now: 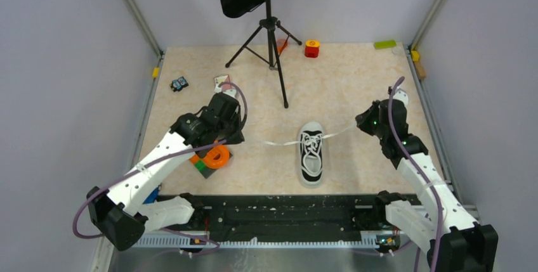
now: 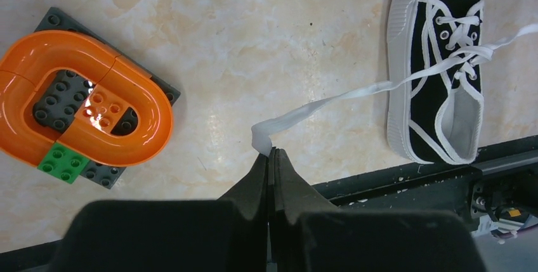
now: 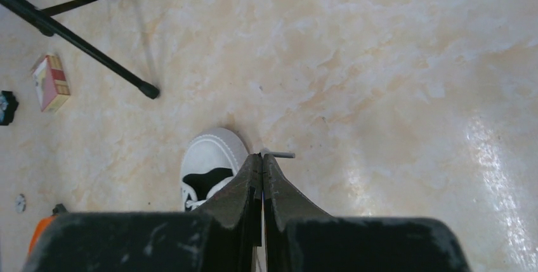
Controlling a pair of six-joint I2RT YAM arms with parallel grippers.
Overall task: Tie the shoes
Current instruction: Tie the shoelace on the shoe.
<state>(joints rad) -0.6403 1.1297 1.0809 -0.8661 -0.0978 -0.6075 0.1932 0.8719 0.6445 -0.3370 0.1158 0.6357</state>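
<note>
The left gripper (image 2: 271, 153) is clenching one white lace (image 2: 330, 102) by its end, the right gripper (image 3: 261, 156) is pinching the other lace (image 1: 340, 132). The sneaker (image 1: 311, 155) is lying by the table's (image 1: 361, 82) near edge, laces stretching sideways

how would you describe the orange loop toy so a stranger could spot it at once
Start at the marbled table and go to its near left side, beside the left arm. There, on a grey studded baseplate with one green brick, sits the orange oval track; nothing else nearby is a bright glossy ring.
</note>
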